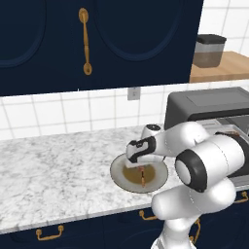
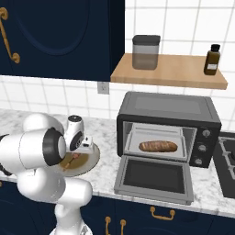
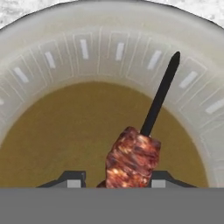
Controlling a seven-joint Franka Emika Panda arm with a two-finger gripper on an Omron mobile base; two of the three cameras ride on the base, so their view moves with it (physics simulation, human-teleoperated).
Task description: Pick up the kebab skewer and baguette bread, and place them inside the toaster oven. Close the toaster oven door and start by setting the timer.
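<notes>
The kebab skewer [image 3: 131,162] lies on a beige plate [image 3: 100,48] with a brown centre, its dark stick pointing away from the hand. My gripper [image 3: 118,180] is down over the plate [image 1: 116,171], and its two fingertips stand close on either side of the meat chunks, not shut on them. In the left base view the hand hangs just above the skewer [image 1: 142,176]. The baguette bread [image 2: 158,146] rests on the tray inside the toaster oven [image 2: 165,106]. The toaster oven door [image 2: 153,176] hangs open, flat over the counter.
A wooden shelf [image 2: 170,73] above the oven carries a grey canister [image 2: 146,52] and a brown bottle [image 2: 211,59]. A stove top [image 2: 228,165] sits right of the oven. Dark blue cabinets hang overhead. Marble counter [image 1: 53,165] stretches left of the plate.
</notes>
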